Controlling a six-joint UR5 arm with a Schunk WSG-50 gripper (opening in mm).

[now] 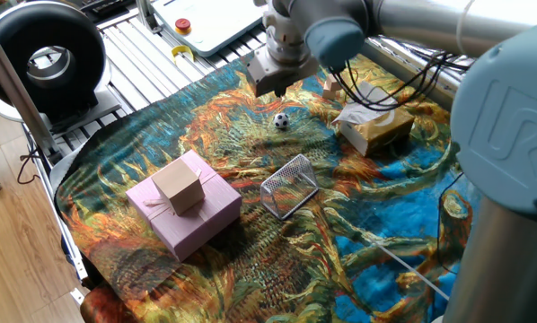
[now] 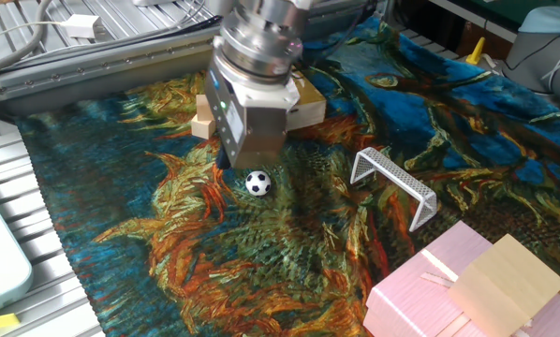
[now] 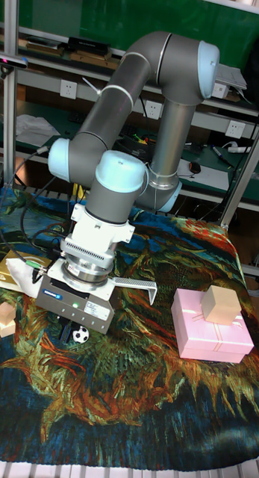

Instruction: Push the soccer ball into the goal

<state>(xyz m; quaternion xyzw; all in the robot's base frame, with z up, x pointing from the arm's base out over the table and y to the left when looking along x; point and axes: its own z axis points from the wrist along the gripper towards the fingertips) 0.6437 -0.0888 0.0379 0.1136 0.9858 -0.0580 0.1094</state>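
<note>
The soccer ball, tiny and white with black patches, lies on the patterned cloth. The goal, a small silver mesh wedge, stands a short way off, apart from the ball. My gripper hangs just behind the ball on the side away from the goal, slightly above the cloth and not touching the ball. Its dark fingers show as one mass under the body, shut on nothing.
A pink gift box carries a small cardboard box. A tan box with white wrapping and small wooden cubes lie near the gripper. The cloth's edge borders metal slats.
</note>
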